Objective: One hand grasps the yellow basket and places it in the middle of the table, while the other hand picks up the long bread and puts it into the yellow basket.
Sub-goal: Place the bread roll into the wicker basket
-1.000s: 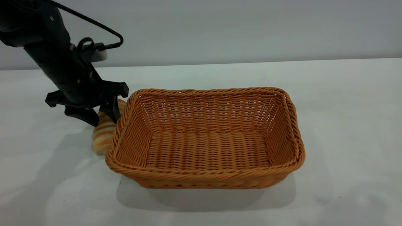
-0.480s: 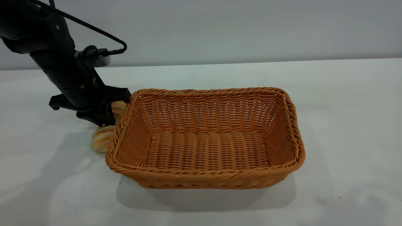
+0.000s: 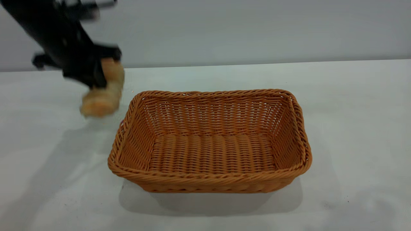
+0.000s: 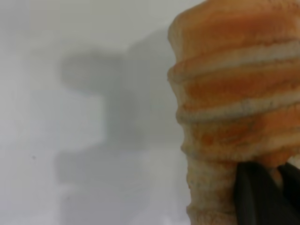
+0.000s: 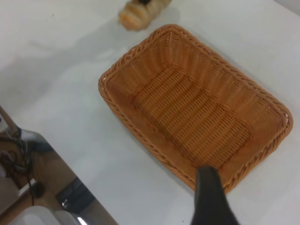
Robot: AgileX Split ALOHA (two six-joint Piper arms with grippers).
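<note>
Bread [image 3: 102,93] lifted, seemingly in left hand [image 3: 91,73]

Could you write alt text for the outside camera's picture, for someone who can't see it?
The left gripper, a black robot claw, holds the long bread in the air, up and to the left of the empty yellow basket. The basket sits in the middle of the white table.
</note>
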